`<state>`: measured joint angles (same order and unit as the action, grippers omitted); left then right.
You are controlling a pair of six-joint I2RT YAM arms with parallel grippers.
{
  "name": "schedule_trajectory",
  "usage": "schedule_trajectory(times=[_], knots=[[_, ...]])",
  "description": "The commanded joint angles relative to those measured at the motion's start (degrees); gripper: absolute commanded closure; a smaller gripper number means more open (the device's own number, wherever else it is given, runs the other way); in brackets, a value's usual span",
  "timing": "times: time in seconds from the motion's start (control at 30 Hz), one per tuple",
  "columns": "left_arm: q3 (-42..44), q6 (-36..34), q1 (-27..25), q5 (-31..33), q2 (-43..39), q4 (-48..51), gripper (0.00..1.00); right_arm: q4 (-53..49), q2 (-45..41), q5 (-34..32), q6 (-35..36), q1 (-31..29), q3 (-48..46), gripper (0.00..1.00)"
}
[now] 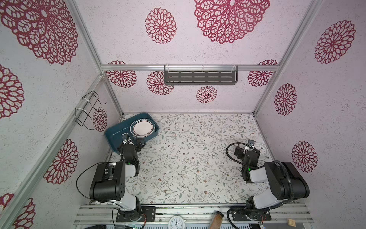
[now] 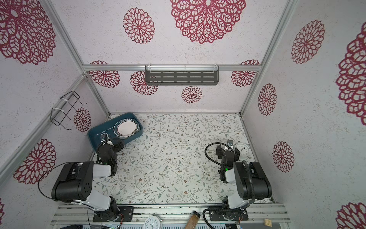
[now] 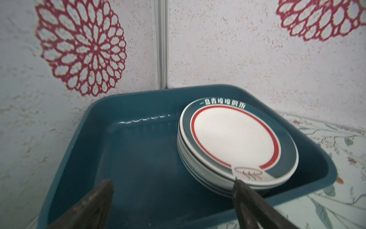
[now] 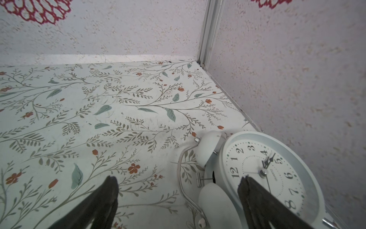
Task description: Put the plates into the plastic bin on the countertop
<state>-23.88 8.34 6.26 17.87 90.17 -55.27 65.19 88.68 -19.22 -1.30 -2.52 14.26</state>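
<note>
Jaws of the left gripper [image 3: 172,180] and right gripper [image 4: 177,178] are wide open and empty, but the left one could bump the plates [image 3: 235,136] right beside it.

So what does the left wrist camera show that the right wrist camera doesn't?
Only the left wrist view: the plastic bin holding a stack of plates, the top one with a lettered teal rim and a red ring, plus the left tool, open. Only the right wrist view: a white alarm clock on the countertop near the wall, plus the right tool, open. Both: the leafy countertop and the red-rosette walls.
</note>
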Motion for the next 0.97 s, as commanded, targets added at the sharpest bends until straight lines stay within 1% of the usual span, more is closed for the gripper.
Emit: schedule_trajectory(times=[0.0, 0.1, 0.13, 0.23, 0.63, 0.83, 0.93], knots=[[-0.33, 0.53, 0.21, -1.24, -0.48, 4.02, 0.03, 3.24, -0.31, 2.70, -1.80, 0.85, 0.52, 0.01], [-0.08, 0.29, 0.22, -1.08, -0.52, 3.31, 0.03, 3.24, -0.52, 2.53, -1.63, 0.83, 0.50, 0.01], [0.13, 0.34, 0.16, -1.00, -0.60, 2.94, 0.03, 4.85, -0.49, 2.17, -1.22, 0.61, -0.14, 0.01], [0.28, 0.23, 0.07, -0.81, -0.70, 2.70, 0.03, 5.49, -0.67, 0.68, -1.60, 0.35, -0.61, 0.01], [0.42, 0.10, -0.02, -0.58, -0.70, 2.40, 0.03, 3.29, -0.31, 2.43, -1.51, 0.50, 0.62, 0.01], [0.49, 0.10, -0.03, -0.55, -0.70, 2.43, 0.03, 3.27, -0.27, 2.55, -1.58, 0.59, 0.71, 0.01], [0.50, 0.09, -0.07, -0.55, -0.70, 2.43, 0.03, 4.83, -0.71, 2.62, -1.14, 0.50, -0.35, 0.01]])
